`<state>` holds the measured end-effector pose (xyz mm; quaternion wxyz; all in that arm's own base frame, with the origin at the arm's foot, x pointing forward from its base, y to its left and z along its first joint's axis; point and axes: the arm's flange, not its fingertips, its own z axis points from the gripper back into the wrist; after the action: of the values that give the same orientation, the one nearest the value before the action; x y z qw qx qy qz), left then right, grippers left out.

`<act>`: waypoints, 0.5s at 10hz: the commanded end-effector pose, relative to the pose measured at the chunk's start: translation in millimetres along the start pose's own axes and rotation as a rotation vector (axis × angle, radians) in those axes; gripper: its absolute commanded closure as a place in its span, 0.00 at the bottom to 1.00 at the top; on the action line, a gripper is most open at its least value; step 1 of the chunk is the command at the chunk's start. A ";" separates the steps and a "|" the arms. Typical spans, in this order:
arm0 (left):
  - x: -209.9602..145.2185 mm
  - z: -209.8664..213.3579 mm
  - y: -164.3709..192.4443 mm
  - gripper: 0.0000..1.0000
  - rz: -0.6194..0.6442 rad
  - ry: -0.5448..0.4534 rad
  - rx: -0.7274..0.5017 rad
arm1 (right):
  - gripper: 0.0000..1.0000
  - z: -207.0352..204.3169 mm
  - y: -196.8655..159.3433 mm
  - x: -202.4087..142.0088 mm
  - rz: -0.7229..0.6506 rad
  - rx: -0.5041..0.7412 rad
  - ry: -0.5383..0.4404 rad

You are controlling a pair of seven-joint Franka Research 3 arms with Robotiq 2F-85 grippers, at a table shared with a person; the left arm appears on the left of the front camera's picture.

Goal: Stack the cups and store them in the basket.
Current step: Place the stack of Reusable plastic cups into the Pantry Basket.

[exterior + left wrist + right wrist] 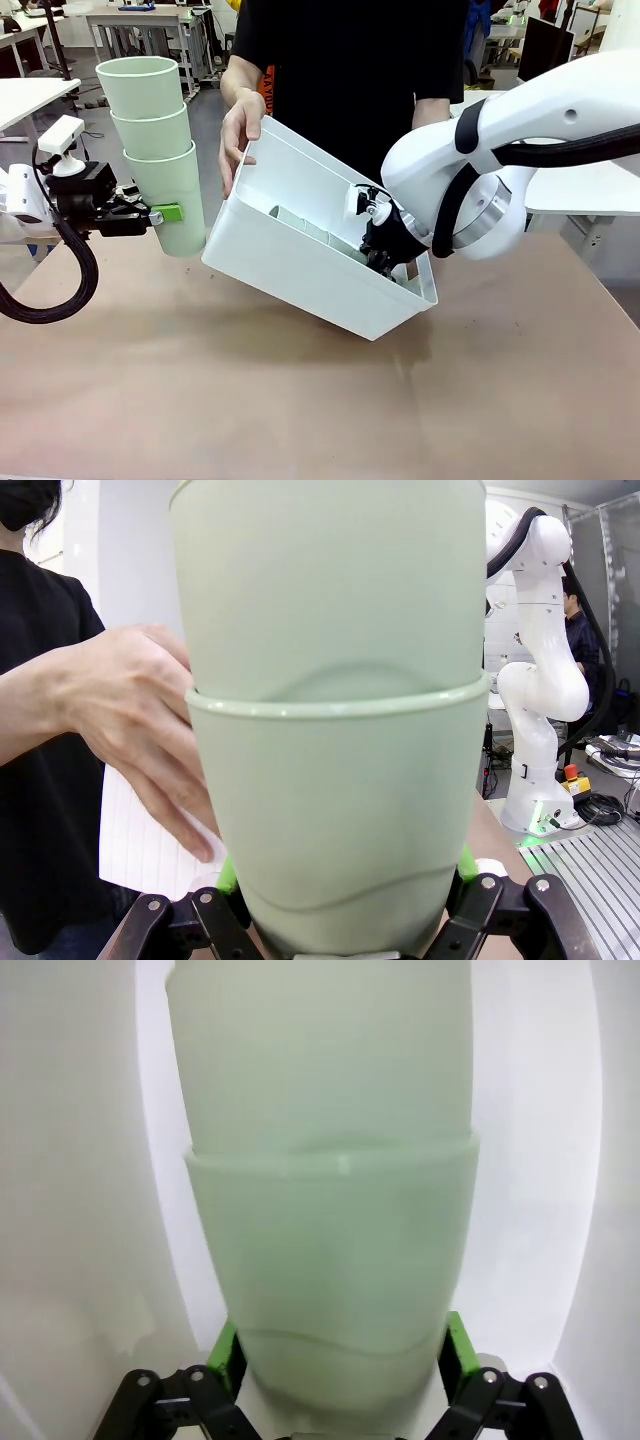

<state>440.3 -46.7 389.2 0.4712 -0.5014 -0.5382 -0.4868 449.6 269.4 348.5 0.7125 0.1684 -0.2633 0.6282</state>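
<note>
A stack of three mint-green cups (155, 130) stands upright in the air at the left, my left gripper (170, 213) shut on the lowest cup. In the left wrist view the cups (330, 700) fill the space between the pads of the left gripper (345, 880). The white basket (290, 270) is tilted down to the right, lifted at its left end. My right gripper (385, 262) reaches inside it. Another stack of cups (330, 1240) lies between the green pads of the right gripper (342, 1355), against the basket wall (80, 1210). Whether those pads press on it is unclear.
A person's hand (240, 130) grips the basket's raised left rim, and the same hand (140, 730) shows beside the held cups. The brown table (300, 400) lies bare in front of the basket.
</note>
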 end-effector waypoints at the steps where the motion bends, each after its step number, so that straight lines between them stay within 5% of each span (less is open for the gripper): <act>1: 6.5 -0.5 -0.5 0.15 -0.004 -0.006 -0.002 | 0.00 4.3 -3.3 12.2 -0.006 -0.018 0.003; 5: 6.5 -0.5 -0.5 0.15 -0.004 -0.006 -0.002 | 0.00 39.2 -5.9 16.7 -0.011 -0.036 -0.043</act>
<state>440.3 -46.7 389.2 0.4712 -0.5014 -0.5382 -0.4868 453.1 266.9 376.5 0.7069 0.1637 -0.2852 0.6262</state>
